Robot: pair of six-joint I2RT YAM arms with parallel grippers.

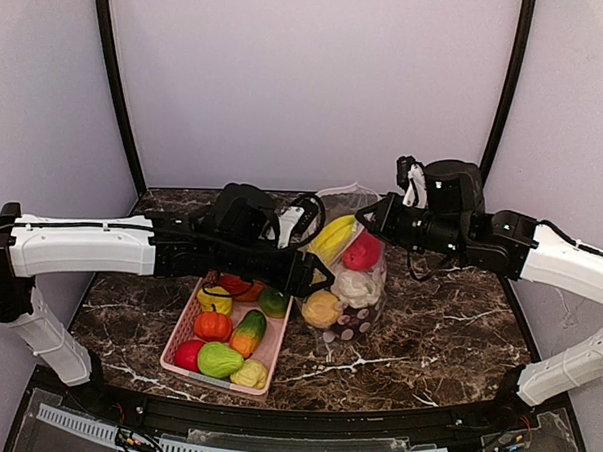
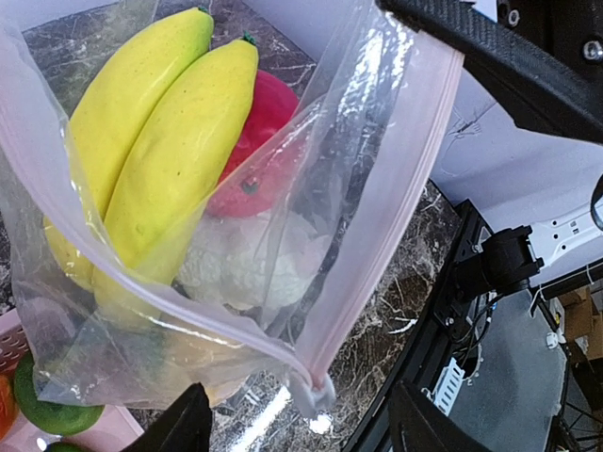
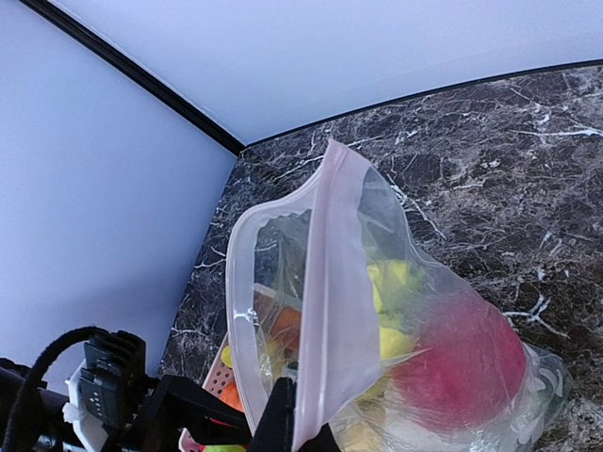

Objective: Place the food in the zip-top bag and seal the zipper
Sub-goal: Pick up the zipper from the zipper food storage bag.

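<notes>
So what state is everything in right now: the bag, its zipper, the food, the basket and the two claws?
zip-top bag: held up, mouth open, partly filled.
zipper: unsealed.
bananas: inside the bag.
red fruit: inside the bag.
cauliflower: inside the bag, under the fruit.
pink basket: partly full.
left gripper: open, either side of the bag's corner.
right gripper: shut on the bag's rim.

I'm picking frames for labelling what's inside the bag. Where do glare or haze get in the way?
Left wrist: white glare streaks the zip-top bag film at upper right and near its bottom corner, yet the bananas read sharp. Right wrist: the film hazes the red fruit; the marble table is crisp. Top external: even, soft light, no hard shadows.
</notes>
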